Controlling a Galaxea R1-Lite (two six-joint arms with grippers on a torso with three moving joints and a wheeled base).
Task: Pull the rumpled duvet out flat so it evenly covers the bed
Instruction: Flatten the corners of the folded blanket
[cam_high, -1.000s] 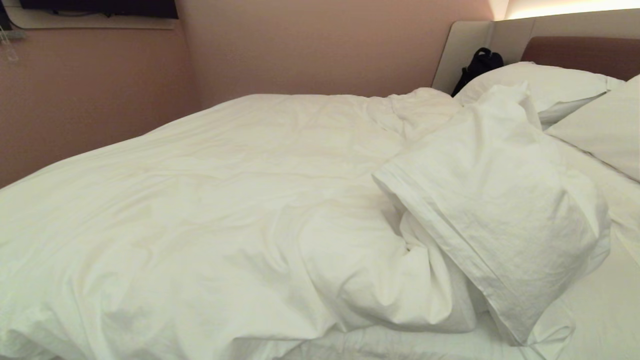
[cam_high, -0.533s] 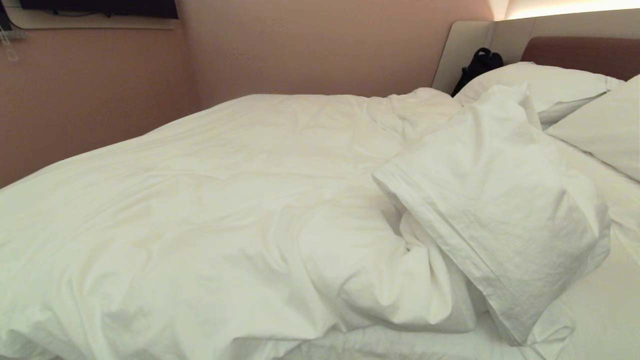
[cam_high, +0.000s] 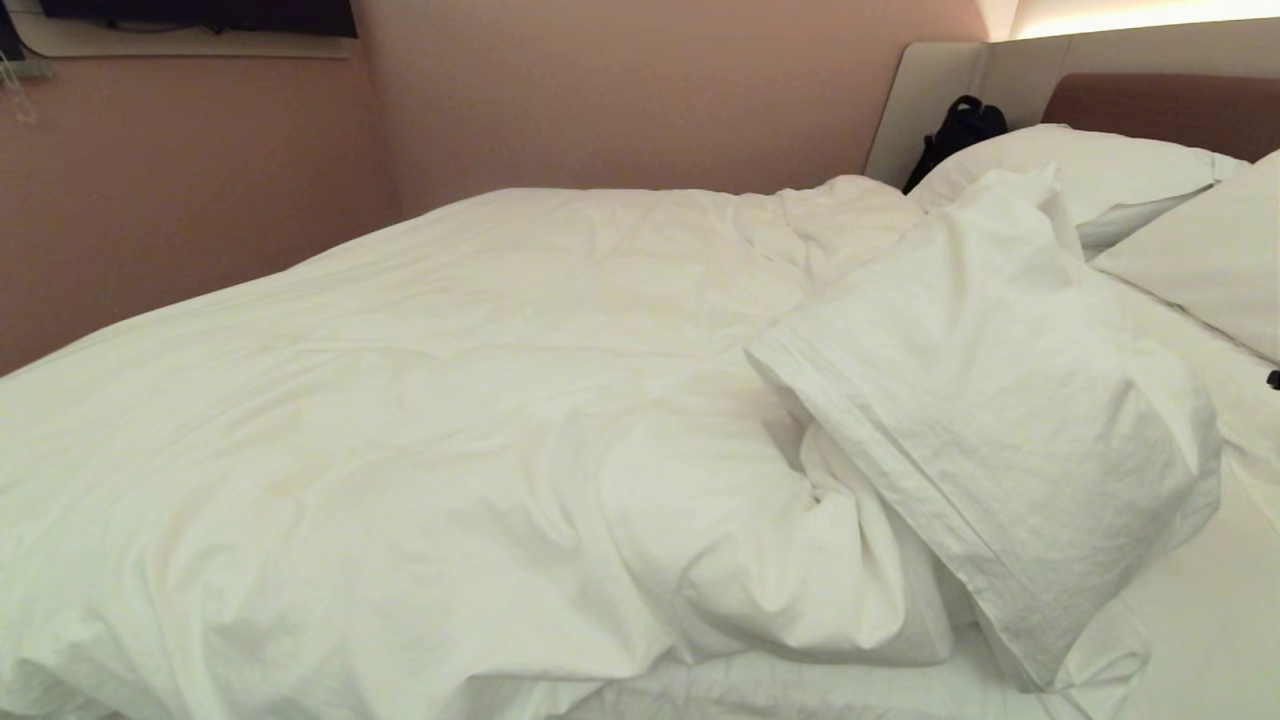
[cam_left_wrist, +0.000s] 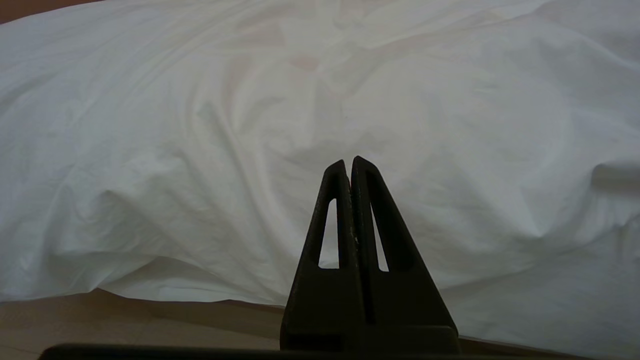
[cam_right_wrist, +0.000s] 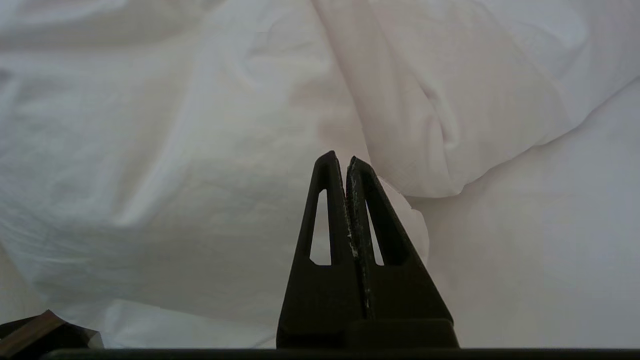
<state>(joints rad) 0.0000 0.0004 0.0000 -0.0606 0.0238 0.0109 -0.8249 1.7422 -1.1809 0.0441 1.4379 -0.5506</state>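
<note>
We see the duvet (cam_high: 450, 400) spread over the bed's (cam_high: 1200, 620) left, its near right corner folded back, baring sheet. Our right gripper (cam_right_wrist: 347, 160) points at that fold, jaws together, empty; left gripper (cam_left_wrist: 350, 162) likewise shut, parked.

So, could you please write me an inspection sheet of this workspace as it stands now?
Surface: bed, bare sheet showing at the near right.
Job's things: duvet rumpled, its corner folded back into a heap short of the pillows.
Clutter: black bag against the headboard.
Grippers: left pincer shut, empty, facing the duvet edge; right pincer shut, empty, pointing at the folded heap.
Cables: thin one under the dark screen, pale cord hanging at the far upper left.
Surroundings: pink wall; dark screen at upper left.
</note>
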